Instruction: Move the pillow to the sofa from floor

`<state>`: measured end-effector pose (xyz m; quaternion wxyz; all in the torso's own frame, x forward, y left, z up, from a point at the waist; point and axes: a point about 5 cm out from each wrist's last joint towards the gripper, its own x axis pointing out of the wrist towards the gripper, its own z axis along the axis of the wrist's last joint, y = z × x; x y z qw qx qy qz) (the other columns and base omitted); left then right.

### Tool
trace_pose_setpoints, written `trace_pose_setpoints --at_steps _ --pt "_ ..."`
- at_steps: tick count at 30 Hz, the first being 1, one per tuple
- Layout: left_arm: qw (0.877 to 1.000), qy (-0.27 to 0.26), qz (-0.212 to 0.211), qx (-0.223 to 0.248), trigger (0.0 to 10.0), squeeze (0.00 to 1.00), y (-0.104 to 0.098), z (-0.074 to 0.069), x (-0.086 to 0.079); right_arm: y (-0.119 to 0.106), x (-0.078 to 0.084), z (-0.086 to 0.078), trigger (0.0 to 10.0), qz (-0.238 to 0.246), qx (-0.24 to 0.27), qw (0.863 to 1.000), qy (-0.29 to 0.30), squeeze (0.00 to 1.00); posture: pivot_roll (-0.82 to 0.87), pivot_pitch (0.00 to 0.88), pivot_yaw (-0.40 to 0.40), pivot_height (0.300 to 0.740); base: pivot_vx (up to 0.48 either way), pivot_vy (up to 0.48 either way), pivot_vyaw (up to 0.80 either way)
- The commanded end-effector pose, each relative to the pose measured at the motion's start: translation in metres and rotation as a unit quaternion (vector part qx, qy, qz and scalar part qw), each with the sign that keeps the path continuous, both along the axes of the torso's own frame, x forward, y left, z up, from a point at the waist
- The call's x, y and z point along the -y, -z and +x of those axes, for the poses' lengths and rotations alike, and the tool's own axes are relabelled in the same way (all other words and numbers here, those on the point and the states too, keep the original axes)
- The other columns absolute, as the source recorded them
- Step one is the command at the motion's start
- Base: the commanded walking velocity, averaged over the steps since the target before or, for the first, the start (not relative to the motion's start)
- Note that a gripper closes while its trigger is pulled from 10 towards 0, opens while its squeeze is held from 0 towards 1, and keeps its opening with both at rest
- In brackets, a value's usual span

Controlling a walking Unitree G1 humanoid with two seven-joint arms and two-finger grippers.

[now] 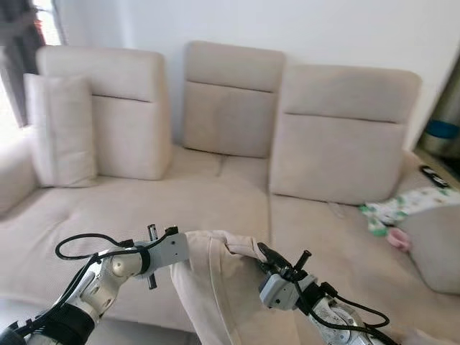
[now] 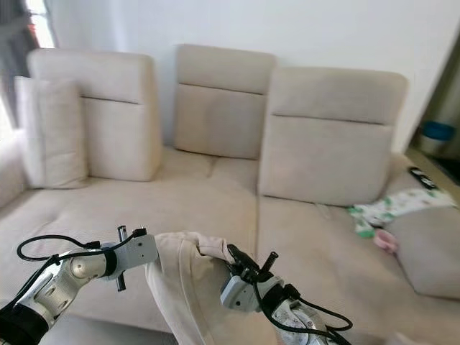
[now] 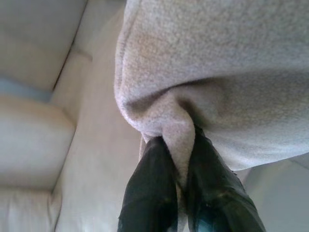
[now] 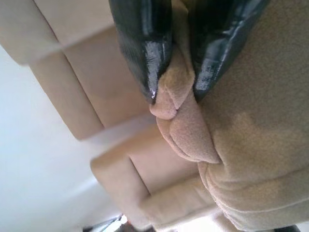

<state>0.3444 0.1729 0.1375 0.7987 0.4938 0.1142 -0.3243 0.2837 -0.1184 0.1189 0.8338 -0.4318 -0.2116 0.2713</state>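
A beige fleece pillow hangs between my two arms in front of the sofa seat. My left gripper is shut on a fold of the pillow's upper left edge; in the left eye view that gripper sits at the pillow's top left. My right gripper is shut on a pinched fold of the same pillow, and it holds the top right corner. The pillow's lower part drops out of the picture's bottom edge.
The beige sofa has three back cushions and a loose pillow leaning at its left end. Patterned cloth and a pink item lie on the right seat, with a dark remote behind them. A blue object stands at far right.
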Motion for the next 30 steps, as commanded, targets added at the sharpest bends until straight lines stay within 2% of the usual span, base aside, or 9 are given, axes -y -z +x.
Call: trace_pose_setpoints --at_steps 1,11,30 --pt "1.000 0.011 0.001 0.009 10.0 0.00 -0.004 0.002 0.006 -0.012 -0.003 0.000 10.0 0.028 0.019 0.999 -0.007 0.00 0.02 0.000 -0.026 0.674 0.000 0.000 0.00" --pt "1.000 0.012 0.001 0.008 10.0 0.00 -0.002 0.002 0.007 -0.019 -0.005 -0.001 10.0 0.031 0.037 0.999 -0.018 0.00 0.02 0.000 -0.028 0.678 0.000 0.000 0.00" --pt "1.000 0.014 -0.001 0.008 10.0 0.00 -0.002 0.003 0.008 -0.022 -0.006 -0.001 10.0 0.043 0.044 0.998 -0.020 0.00 0.02 0.000 -0.022 0.702 0.000 0.000 -0.47"
